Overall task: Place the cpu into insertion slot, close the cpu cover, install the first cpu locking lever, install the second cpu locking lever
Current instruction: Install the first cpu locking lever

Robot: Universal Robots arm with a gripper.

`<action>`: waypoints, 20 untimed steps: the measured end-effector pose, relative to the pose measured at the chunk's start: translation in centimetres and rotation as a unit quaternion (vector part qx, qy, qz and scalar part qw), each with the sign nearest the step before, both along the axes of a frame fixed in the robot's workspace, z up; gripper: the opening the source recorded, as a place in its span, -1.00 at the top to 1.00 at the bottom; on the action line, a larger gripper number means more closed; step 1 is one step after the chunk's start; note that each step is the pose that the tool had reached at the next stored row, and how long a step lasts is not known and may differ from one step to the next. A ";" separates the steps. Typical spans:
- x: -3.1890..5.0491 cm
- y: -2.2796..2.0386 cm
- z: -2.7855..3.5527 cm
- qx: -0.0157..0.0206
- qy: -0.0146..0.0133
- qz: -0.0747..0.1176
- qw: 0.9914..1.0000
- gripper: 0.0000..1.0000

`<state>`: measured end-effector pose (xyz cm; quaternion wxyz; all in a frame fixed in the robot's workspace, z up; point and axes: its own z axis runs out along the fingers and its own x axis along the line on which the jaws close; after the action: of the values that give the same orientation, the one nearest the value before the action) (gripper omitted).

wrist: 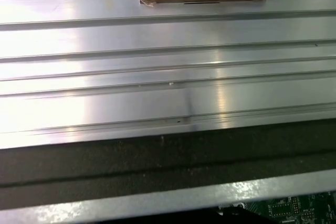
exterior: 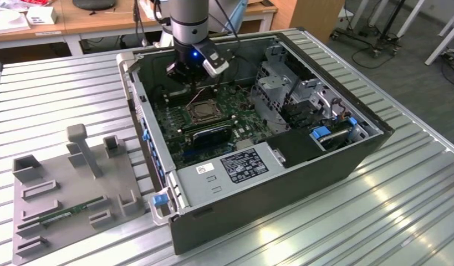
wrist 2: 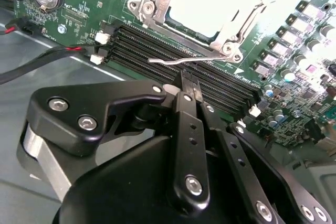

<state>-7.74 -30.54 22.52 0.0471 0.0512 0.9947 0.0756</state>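
**Jaws clenched at the socket lever**

A ribbed aluminium table (exterior: 56, 94) is seen under an open black computer case (exterior: 286, 194), inside which the black gripper (wrist 2: 188, 83) is held. The green motherboard (wrist 2: 79, 9) is spread below and ahead of the jaws, which are pressed together with nothing seen between them. Ahead of the jaw tips, the square silvery cpu cover (wrist 2: 242, 22) is laid flat over the socket, and the pale metal cpu (wrist 2: 202, 1) is framed in its cut-out. A thin silvery wire locking lever (wrist 2: 170, 60) is found just beyond the tips; contact cannot be told.
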 end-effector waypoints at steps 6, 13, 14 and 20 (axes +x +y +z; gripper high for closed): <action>0.00 -0.15 0.03 -0.006 0.000 0.000 1.000 0.79; 0.00 -0.77 0.12 0.010 0.000 0.000 1.000 0.79; 0.00 -0.88 0.14 0.017 0.000 0.000 1.000 0.79; 0.00 -1.70 0.17 0.026 0.000 0.000 1.000 0.79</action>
<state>-7.74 -32.25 22.69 0.0459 0.0525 0.9924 0.1016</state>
